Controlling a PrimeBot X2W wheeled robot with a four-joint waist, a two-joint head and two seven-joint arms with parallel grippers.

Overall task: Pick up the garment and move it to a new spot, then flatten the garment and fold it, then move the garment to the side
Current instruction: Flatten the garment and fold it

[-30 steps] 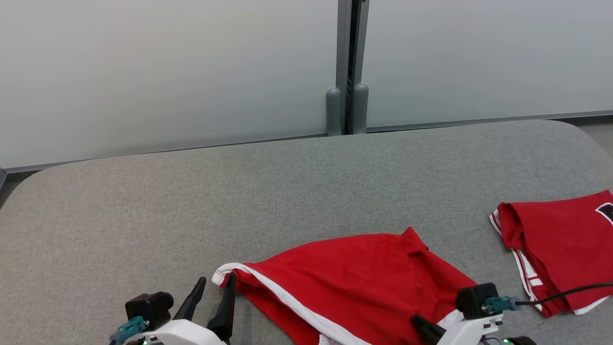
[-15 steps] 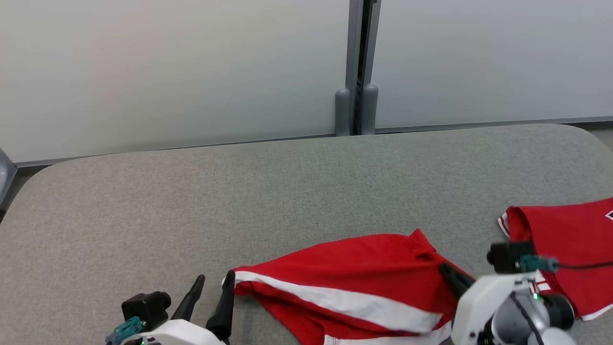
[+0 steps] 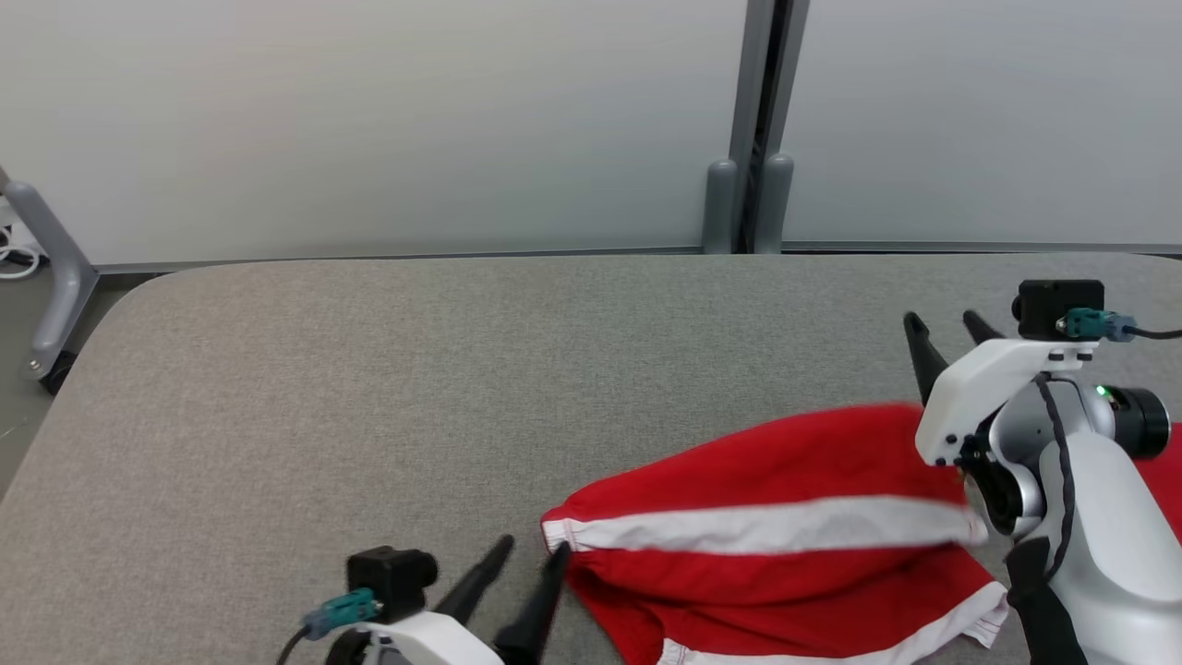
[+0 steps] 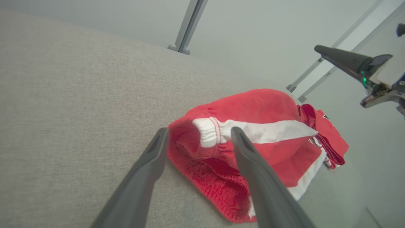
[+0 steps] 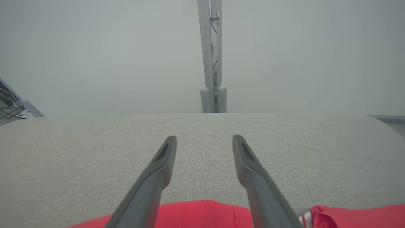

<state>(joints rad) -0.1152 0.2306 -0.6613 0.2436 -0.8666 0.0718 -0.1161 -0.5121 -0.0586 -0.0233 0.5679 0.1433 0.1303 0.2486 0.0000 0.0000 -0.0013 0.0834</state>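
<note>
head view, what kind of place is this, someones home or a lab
Probably a lab or office test area, not a home: a grey fabric-covered table, frosted panels joined by a metal post behind it, and a red garment lying on the table.

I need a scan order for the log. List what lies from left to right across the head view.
grey metal leg at the left edge → left gripper, open → red garment with a white stripe → right gripper, open, raised over the garment's right end.
</note>
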